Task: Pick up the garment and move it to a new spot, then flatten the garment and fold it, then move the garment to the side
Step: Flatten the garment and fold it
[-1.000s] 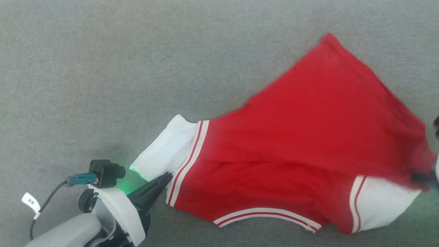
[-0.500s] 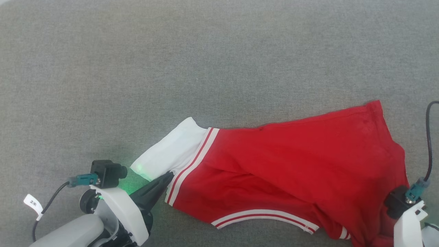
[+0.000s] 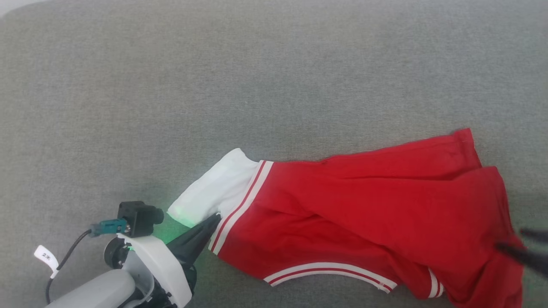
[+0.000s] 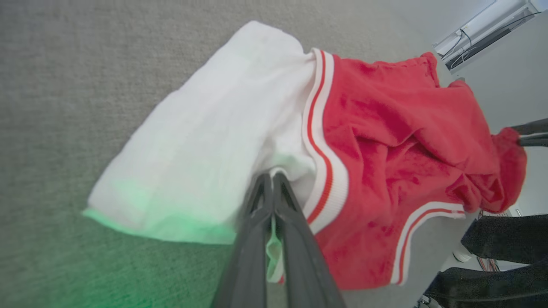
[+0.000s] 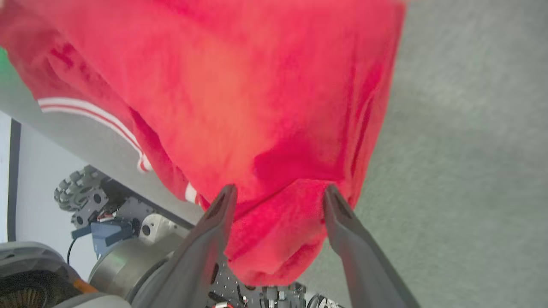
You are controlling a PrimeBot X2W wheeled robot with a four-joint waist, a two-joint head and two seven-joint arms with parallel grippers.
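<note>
The garment [image 3: 368, 214], a red shirt with a white sleeve [image 3: 214, 188] and striped trim, lies rumpled across the grey surface from the centre to the right edge of the head view. My left gripper [image 3: 215, 218] is shut on the sleeve's lower edge beside the trim, and the left wrist view shows the same pinch by the left gripper [image 4: 272, 176]. At the far right, my right gripper [image 3: 520, 241] is open. Its fingers straddle a bunched red fold [image 5: 278, 231] in the right wrist view, right gripper [image 5: 278, 192] wide apart. The white print is hidden.
A grey cloth-covered surface [image 3: 257, 85] stretches wide behind and left of the garment. Its front edge runs close under the shirt's right end, with my wheeled base [image 5: 107, 214] below it. A pale corner [image 3: 13, 4] shows at the far top left.
The garment's raised red part has come down and now lies folded low toward the front right. My right gripper's fingers have parted at the cloth. The left gripper kept its pinch.
</note>
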